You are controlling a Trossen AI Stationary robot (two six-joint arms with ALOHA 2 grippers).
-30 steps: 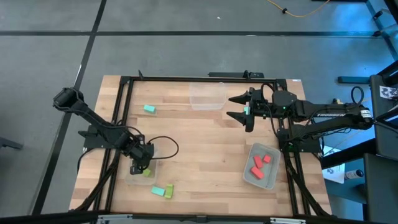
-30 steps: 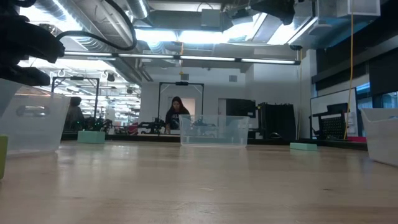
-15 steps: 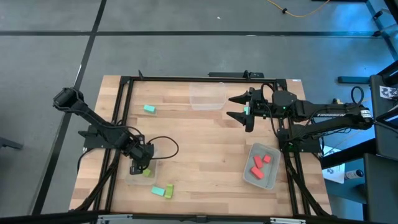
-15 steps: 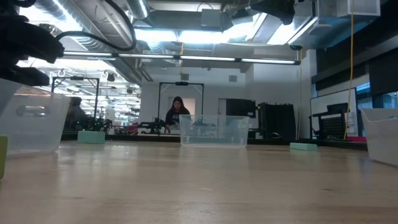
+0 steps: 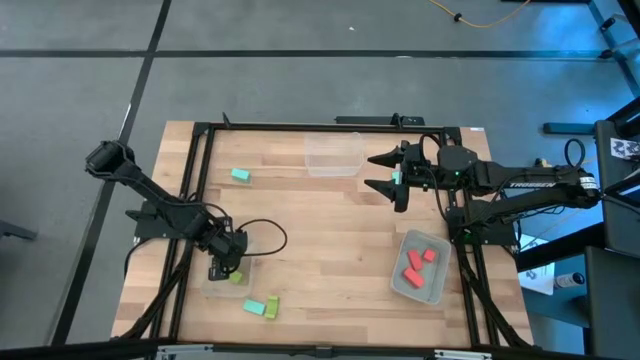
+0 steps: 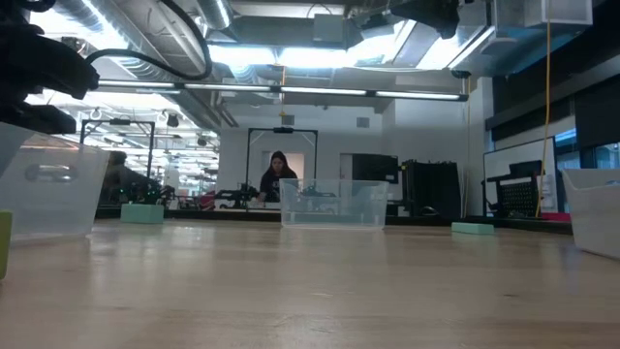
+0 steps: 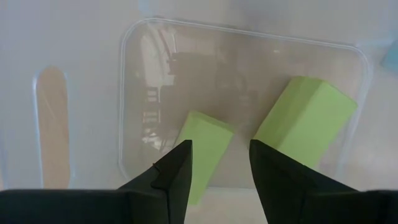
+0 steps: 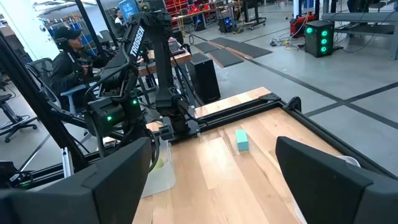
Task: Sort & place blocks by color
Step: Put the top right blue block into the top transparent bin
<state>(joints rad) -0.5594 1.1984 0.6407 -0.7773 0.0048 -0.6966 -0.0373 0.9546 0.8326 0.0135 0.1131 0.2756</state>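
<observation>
While the high view shows only the left gripper low over a clear bin at the table's left front, the left wrist view shows its fingers parted above two lime blocks lying inside, seemingly gripping neither. Red blocks fill the right bin. The right gripper hangs wide open, empty, beside the far bin.

Wooden table, two clear bins, one grey bin, loose teal block
</observation>
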